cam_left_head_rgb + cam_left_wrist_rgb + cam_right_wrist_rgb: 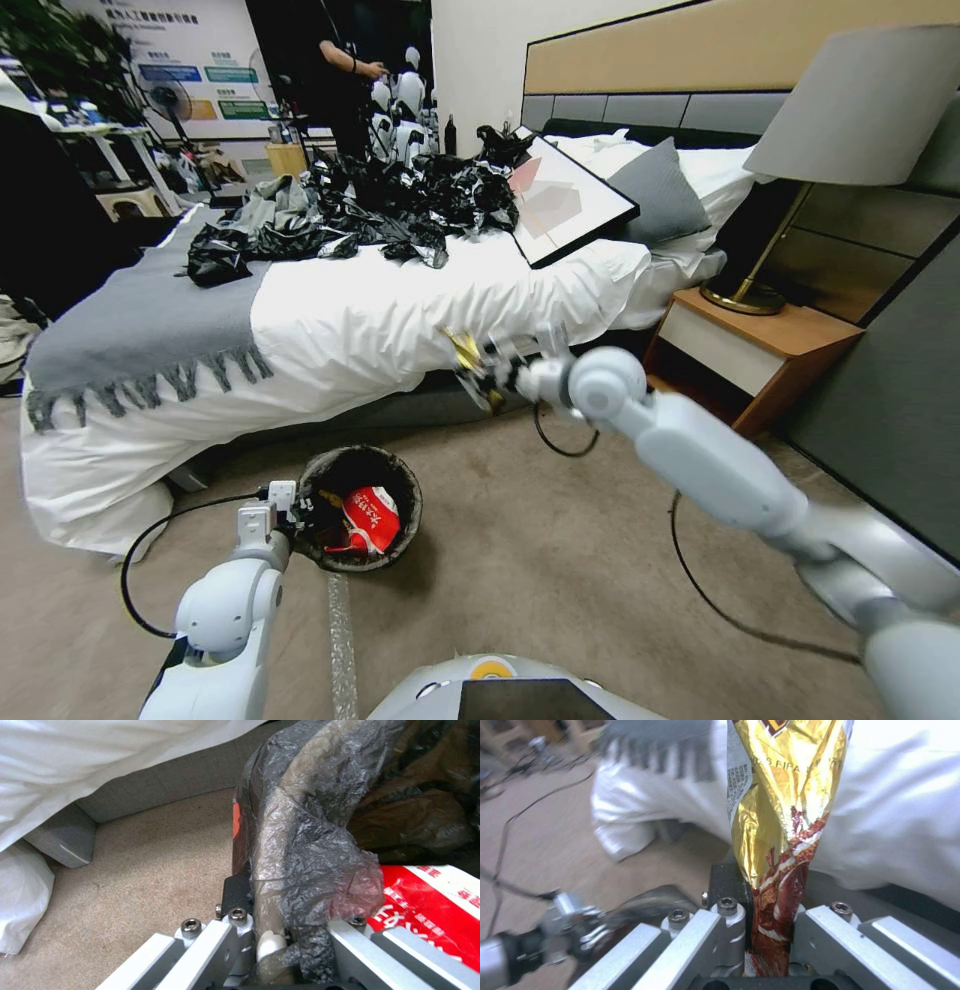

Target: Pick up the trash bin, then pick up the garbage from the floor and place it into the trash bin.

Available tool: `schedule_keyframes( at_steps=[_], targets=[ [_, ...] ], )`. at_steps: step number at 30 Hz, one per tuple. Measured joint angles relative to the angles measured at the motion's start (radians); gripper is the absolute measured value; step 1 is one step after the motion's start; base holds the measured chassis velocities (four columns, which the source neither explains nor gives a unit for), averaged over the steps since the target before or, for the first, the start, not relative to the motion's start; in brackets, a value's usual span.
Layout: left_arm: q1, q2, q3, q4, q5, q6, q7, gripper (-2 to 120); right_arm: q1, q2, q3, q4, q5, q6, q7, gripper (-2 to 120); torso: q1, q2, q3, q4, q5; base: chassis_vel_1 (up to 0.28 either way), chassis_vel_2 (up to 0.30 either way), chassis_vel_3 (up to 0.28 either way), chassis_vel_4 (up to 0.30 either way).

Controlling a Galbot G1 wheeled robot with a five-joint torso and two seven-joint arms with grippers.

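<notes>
I hold the trash bin (362,508) by its near rim, left gripper (290,512) clamped, above open carpet (560,560). My right gripper (490,372) pinches a gold wrapper (785,813) beside the bed edge (400,400).

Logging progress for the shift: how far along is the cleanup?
Done: left claw holds the trash bin by its rim, a red-and-white wrapper inside. In hand: right claw pinches a gold wrapper beside the bed. Left: dropping it in.
</notes>
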Motion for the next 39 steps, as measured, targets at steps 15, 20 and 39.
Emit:
schedule_keyframes(
  at_steps=[15, 20, 39],
  targets=[
    [-0.011, -0.003, -0.01, 0.005, -0.006, 0.0, 0.0, 0, -0.056, 0.261, -0.239, -0.156, 0.001, 0.0, 0.096, 0, 0.0, 0.0, 0.0, -0.0002, -0.0002, 0.0, 0.0, 0.0, 0.0],
    [-0.008, -0.005, -0.01, 0.003, -0.007, 0.0, 0.0, 0, -0.103, 0.287, -0.279, -0.213, -0.024, 0.002, 0.105, 0, 0.0, 0.0, 0.0, -0.0002, 0.0, 0.0, 0.0, 0.0, 0.0],
    [0.003, -0.009, -0.013, -0.001, -0.011, 0.0, -0.001, 0, -0.148, 0.283, -0.325, -0.331, -0.102, 0.058, 0.092, 4, 0.0, 0.0, 0.0, -0.0001, 0.0002, 0.0, 0.0, 0.0, 0.0]
  ],
)
